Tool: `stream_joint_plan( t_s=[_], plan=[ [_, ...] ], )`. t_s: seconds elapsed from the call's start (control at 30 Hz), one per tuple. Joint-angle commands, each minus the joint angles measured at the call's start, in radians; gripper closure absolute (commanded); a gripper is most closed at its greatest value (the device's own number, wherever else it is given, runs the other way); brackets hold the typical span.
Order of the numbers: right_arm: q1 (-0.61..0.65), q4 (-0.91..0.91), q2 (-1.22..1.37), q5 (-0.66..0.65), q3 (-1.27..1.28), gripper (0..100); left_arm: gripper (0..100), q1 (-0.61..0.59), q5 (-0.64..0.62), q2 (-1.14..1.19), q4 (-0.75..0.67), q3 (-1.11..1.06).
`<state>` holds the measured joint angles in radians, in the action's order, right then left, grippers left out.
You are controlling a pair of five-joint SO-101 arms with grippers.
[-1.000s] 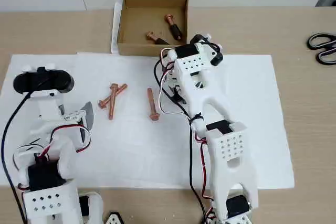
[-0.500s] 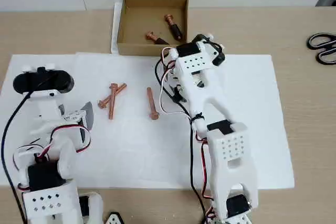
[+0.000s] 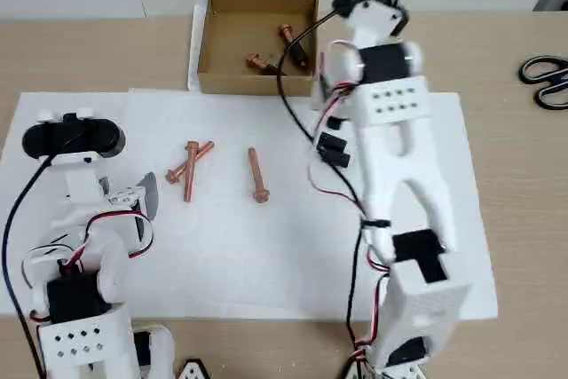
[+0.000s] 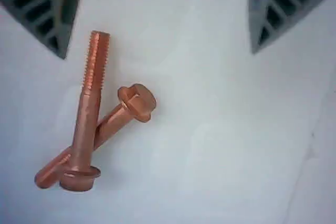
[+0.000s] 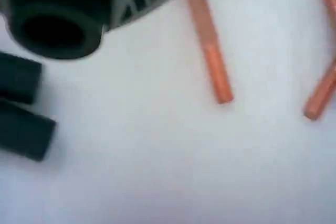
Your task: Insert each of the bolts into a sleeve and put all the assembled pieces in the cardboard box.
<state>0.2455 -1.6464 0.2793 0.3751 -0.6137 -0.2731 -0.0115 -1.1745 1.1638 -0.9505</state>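
**Right end effector** [image 5: 100, 11]: clenched on one black sleeve [image 5: 52, 30], its open bore facing the wrist camera, held above the white sheet [image 3: 222, 246].

**Loose sleeves** [image 5: 18, 80]: two, black, lying side by side on the sheet, near the held one.

**Single bolt** [image 5: 210, 45]: copper, flat on the sheet, apart from the others.

**Left end effector** [image 4: 160, 45]: released, fingers spread wide, hanging over the crossed bolts [image 4: 86, 119].

**Crossed bolts**: two, copper, one shank lying over the other, on the sheet.

**Cardboard box** [image 3: 204, 42]: on the bench [image 3: 89, 51] at the sheet's far edge, with two assembled pieces [image 3: 291, 42] inside.

**Scissors** [image 3: 546, 77]: black-handled, on the bench well off the sheet, on the right arm's side.
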Motion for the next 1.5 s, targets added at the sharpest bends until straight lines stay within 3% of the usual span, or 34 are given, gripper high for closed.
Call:
stream_joint_plan(
  t_s=[0.0,0.13,0.37,0.77,1.2,1.33,1.47],
  plan=[
    [-0.047,-0.031,-0.107,-0.193,-0.028,99.5,78,0.000,0.000,-0.014,-0.002,0.016],
    [-0.065,-0.039,-0.128,-0.442,0.023,99.5,78,0.000,0.000,-0.014,-0.002,0.016],
    [-0.101,-0.039,-0.165,-0.557,0.304,99.5,78,0.000,0.000,-0.014,0.000,0.013],
    [-0.122,0.147,-0.211,-0.608,0.701,99.3,78,0.000,0.000,-0.012,-0.003,0.015],
    [-0.107,0.262,0.008,-0.600,0.706,98.9,78,0.000,0.000,-0.014,-0.002,0.012],
    [-0.105,0.259,0.027,-0.600,0.706,91.4,78,0.000,0.000,-0.014,-0.002,0.012],
    [-0.105,0.255,0.024,-0.601,0.706,91.1,78,0.000,0.000,-0.014,-0.002,0.012]
  ],
)
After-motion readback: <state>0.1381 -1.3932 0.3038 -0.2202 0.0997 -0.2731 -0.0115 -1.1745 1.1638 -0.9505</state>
